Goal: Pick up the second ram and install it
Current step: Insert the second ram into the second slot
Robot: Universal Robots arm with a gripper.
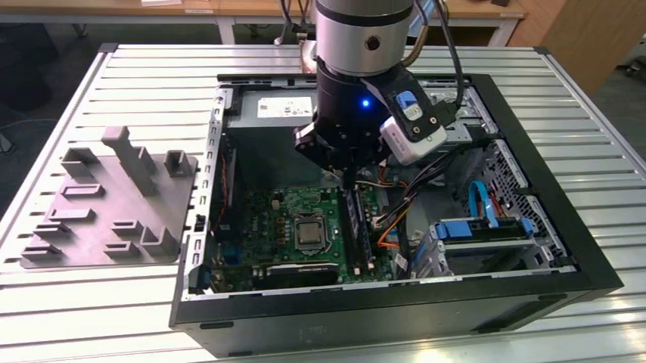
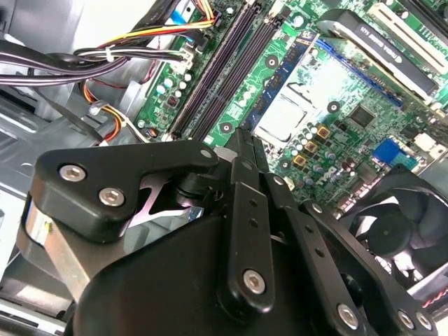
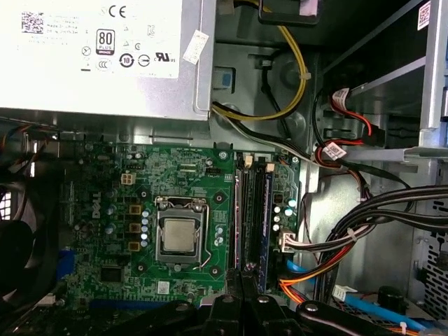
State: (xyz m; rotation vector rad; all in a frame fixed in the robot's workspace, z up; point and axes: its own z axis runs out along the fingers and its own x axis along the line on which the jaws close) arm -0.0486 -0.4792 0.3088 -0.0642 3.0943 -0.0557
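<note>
**Second ram and its surroundings.** The second ram (image 3: 252, 217) was seen edge-on in the first wrist view as a thin, flat, dark bar. It stood among the long, narrow memory slots (image 3: 239, 217) of the green motherboard (image 3: 105, 175). In the exterior view the second ram (image 1: 355, 223) appeared as a slim black strip along the board's edge, on the exterior view's right.

The end effector (image 2: 246, 143) was clenched above that row of slots. Its matt black fingertips (image 2: 241, 157) were drawn together into one narrow wedge. Whether they touched the bar could not be told. Round bright screw heads were set into the angular black linkage behind them. The end effector (image 1: 346, 178) hung from a smooth silver cylindrical arm (image 1: 364, 34).

Just beside the slots lay the square processor socket (image 3: 178, 236), with a dull metal lid and a wire latch. A grey sheet-metal power supply (image 3: 105, 56) with a white label was mounted beyond the board. Bundled cables (image 3: 364, 231), black, red, orange and yellow, ran along the slots' other side. A round black fan (image 2: 399, 217) sat near the board's corner.

All of this was enclosed by an open black computer case (image 1: 565, 249). A grey moulded fixture plate (image 1: 111, 219) with raised blocks lay outside it, on the exterior view's left. Both rested on a ribbed aluminium tabletop (image 1: 151, 68).
</note>
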